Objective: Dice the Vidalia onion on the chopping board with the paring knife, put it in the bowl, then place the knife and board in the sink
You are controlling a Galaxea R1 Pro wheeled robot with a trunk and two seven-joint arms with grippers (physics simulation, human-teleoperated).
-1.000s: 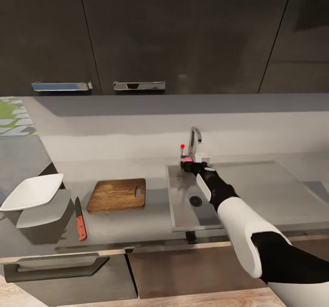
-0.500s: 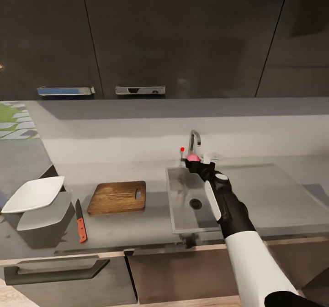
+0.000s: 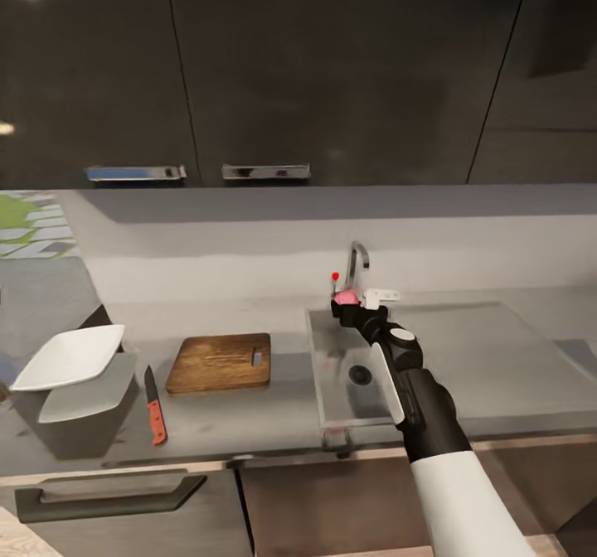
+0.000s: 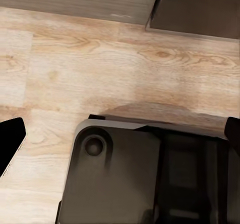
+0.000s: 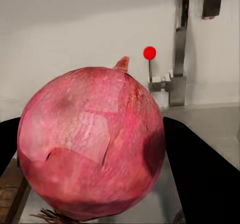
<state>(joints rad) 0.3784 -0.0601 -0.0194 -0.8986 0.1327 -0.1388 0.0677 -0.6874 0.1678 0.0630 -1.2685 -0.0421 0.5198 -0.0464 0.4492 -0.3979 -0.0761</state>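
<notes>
One arm is stretched out over the sink (image 3: pixel 464 375), and its right gripper (image 3: pixel 347 302) is clamped on the Vidalia onion (image 3: pixel 345 297), a pink-red bulb held up near the back rim of the basin, just in front of the faucet (image 3: pixel 356 260) and its red knob (image 3: pixel 335 276). In the right wrist view the onion (image 5: pixel 92 144) sits squeezed between the two dark fingers (image 5: pixel 200 169), skin papery, tip pointing upward, well above the steel bottom.

The left gripper's black fingertips (image 4: pixel 10 141) show at opposite edges of the left wrist view, spread wide with nothing between them, hanging over the wooden floor (image 4: pixel 100 74) and the robot's dark base (image 4: pixel 140 179).

On the countertop (image 3: pixel 240 424) the chopping board (image 3: pixel 220 362) lies flat just left of the sink's edge, handle slot toward the basin. Open grey surface lies between board and sink rim. The paring knife (image 3: pixel 154 418) lies left of the board, blade pointing to the wall, close to the counter's front edge. The bowl (image 3: pixel 68 356) rests at the far left end, tilted, beside the knife.
</notes>
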